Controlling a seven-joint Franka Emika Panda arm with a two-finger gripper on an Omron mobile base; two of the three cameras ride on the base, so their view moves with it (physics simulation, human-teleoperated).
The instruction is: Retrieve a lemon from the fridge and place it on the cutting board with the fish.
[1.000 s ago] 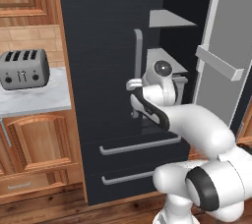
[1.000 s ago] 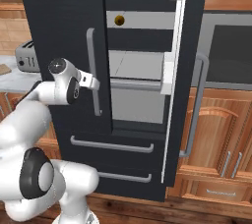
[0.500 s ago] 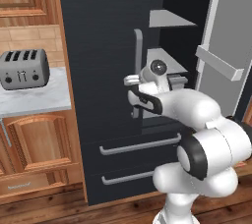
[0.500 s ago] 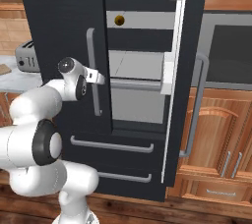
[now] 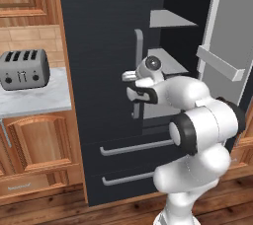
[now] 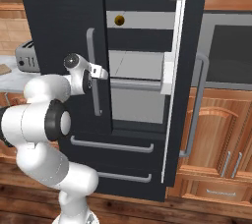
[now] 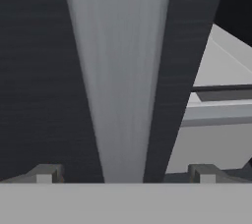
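The black fridge (image 5: 99,46) (image 6: 59,12) has its right door swung open and its left door shut. On an upper inner shelf lies the lemon (image 6: 118,20), small and yellow-olive. My gripper (image 5: 131,86) (image 6: 101,72) (image 7: 123,174) is at the left door's grey bar handle (image 5: 139,46) (image 6: 90,51) (image 7: 118,70), about mid-height. It is open, and the handle runs up between the two fingertips (image 7: 45,173). A light-brown corner on the counter at the far left looks like the cutting board (image 6: 3,69). The fish is out of view.
A grey toaster (image 5: 22,69) (image 6: 28,56) stands on the marble counter (image 5: 34,101) left of the fridge. The open right door (image 5: 225,46) (image 6: 183,70) juts out beside my arm. Two lower drawers (image 5: 136,147) sit below, and wooden cabinets (image 6: 216,144) flank the fridge.
My arm's elbow has swung up and folded closer to the fridge, while the hand has stayed at the left door handle, edging slightly toward it. The doors have not moved.
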